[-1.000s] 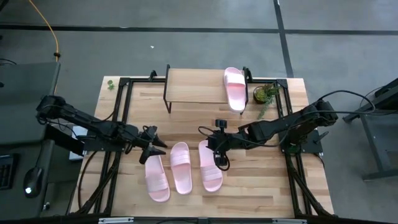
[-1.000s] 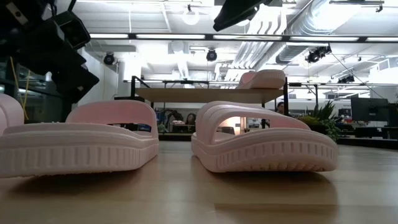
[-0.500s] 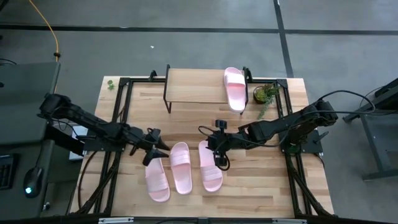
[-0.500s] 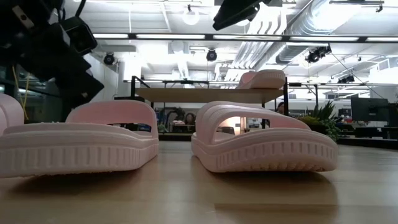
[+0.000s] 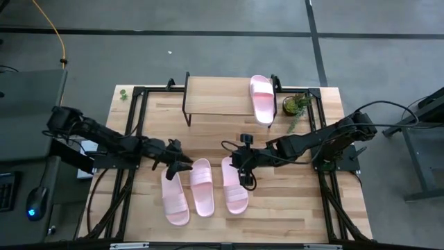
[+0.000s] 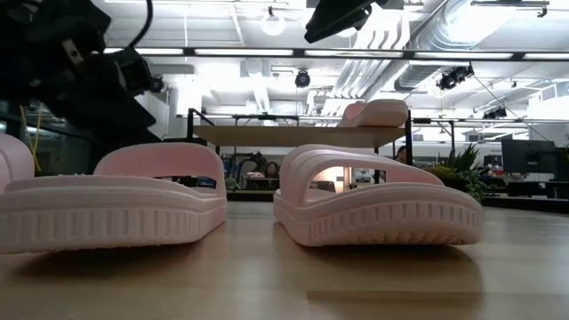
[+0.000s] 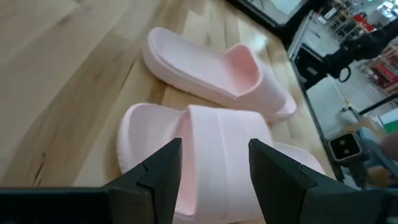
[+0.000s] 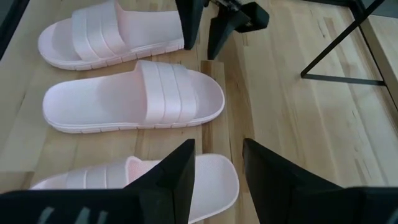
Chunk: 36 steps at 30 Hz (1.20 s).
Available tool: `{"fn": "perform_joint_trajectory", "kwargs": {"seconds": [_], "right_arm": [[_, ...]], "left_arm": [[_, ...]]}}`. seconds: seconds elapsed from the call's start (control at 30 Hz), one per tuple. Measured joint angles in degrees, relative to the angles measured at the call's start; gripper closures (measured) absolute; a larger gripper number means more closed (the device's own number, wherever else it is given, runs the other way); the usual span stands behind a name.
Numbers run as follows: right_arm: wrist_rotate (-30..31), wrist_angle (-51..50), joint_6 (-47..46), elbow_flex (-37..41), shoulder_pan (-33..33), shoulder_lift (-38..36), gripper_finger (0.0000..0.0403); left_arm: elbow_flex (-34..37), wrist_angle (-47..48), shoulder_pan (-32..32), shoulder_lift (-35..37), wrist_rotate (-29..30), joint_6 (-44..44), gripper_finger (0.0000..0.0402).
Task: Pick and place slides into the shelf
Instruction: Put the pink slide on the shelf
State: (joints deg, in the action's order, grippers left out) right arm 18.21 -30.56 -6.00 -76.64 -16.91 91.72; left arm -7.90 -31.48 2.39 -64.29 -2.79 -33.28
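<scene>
Left gripper now nearer middle slide, jaws apart.

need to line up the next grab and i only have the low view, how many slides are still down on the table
Observer: Three, side by side in the high view: the left slide, the middle slide and the right slide.
Operator: is anything on the shelf yet
Observer: One slide lies on the right end of the shelf; the rest of the plank is bare.
Operator: where is the left gripper
Observer: The left gripper is over the far end of the left slide, fingers open astride the middle slide's strap in the left wrist view.
Operator: and the right one
Observer: The right gripper hangs open over the right slide's far end.
</scene>
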Motion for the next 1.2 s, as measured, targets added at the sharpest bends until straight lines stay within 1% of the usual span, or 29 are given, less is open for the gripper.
{"fn": "perform_joint_trajectory", "kwargs": {"seconds": [0.17,0.4,0.6,0.77,0.87,1.0,1.2], "right_arm": [[0.0,0.0,0.4,0.0,0.0,0.0,0.0279],[0.0,0.0,0.9,0.0,0.0,0.0,0.0279],[0.0,0.0,0.9,0.0,0.0,0.0,0.0279],[0.0,0.0,0.9,0.0,0.0,0.0,0.0279],[0.0,0.0,0.9,0.0,0.0,0.0,0.0279],[0.0,0.0,0.9,0.0,0.0,0.0,0.0279],[0.0,0.0,0.9,0.0,0.0,0.0,0.0279]], "left_arm": [[0.0,-0.8,-1.6,-3.2,-3.1,0.2,0.0231],[-0.2,-5.9,-1.7,-7.2,-6.4,0.3,0.0231],[-3.2,-5.7,-1.7,-11.1,-7.3,0.9,0.0231],[-6.1,-4.9,-1.7,-16.1,-9.4,2.1,0.0231],[-7.5,-3.6,-1.7,-18.5,-9.6,3.0,0.0231],[-9.0,-2.5,-1.7,-20.1,-10.1,3.3,0.0231],[-9.3,-2.3,-1.7,-20.3,-12.7,3.2,0.0231]]}}
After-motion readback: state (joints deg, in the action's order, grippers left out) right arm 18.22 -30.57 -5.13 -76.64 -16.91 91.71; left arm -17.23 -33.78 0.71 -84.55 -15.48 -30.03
